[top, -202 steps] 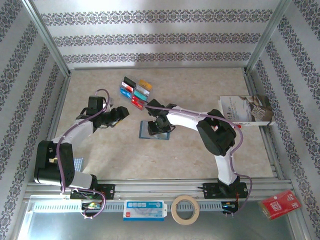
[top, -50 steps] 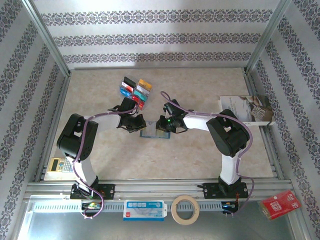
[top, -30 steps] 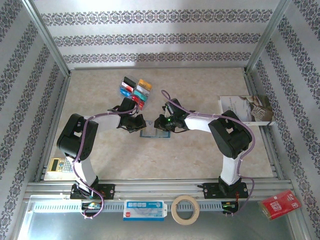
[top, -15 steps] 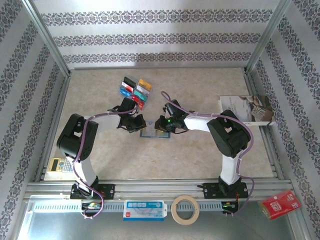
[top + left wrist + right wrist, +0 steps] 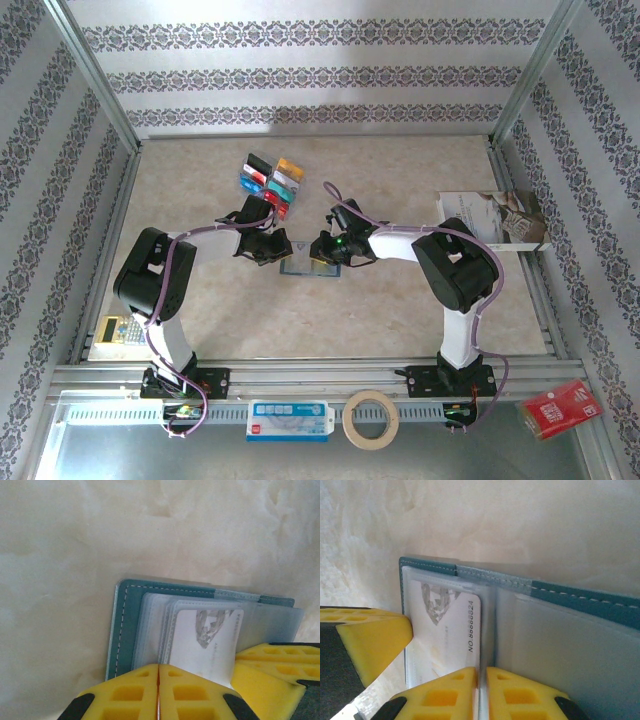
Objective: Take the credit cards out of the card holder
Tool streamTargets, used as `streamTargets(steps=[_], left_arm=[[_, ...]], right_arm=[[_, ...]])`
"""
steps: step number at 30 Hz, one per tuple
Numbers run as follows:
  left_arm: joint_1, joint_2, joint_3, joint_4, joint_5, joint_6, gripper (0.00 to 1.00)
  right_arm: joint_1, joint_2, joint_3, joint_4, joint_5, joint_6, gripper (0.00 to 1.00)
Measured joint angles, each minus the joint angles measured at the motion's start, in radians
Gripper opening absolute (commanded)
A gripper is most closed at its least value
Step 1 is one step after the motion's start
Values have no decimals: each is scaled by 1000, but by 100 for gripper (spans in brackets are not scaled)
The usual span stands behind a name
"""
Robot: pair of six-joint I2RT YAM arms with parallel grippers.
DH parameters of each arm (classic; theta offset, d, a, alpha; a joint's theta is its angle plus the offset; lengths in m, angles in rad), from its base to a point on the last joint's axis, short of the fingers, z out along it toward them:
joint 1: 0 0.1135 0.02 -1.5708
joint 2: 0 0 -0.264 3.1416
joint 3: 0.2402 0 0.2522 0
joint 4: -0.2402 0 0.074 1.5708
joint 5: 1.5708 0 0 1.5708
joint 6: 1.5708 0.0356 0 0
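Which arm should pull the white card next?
Left, probably: left gripper is shut at the near edge of the white card; right gripper is slightly open at the clear sleeve of the card holder, not yet pinching.

slate-blue card holder (image 5: 305, 267) open flat, white card (image 5: 205, 645) in sleeve (coloured credit cards (image 5: 270, 180) beyond)

card holder (image 5: 308, 268) — centre | credit cards (image 5: 270, 180) — behind it, leftward | booklet (image 5: 490, 222) far right

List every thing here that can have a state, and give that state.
Card holder: open, lying flat.
White card: inside a clear sleeve, not yet out.
Removed cards: out, laid side by side beyond the holder.
Left pincer: shut at the holder's edge.
Right pincer: slightly open, at a sleeve of the holder.
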Motion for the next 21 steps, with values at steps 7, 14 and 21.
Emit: streamTargets(steps=[7,14,21], left_arm=[[0,0,0,0,-2,0,10],[5,0,0,1,-4,0,10],[5,0,0,1,-4,0,10]], right_arm=[[-4,8,0,26,-15,11,16],[-8,8,-18,66,-23,11,16],[-14,8,-34,98,-38,11,15]])
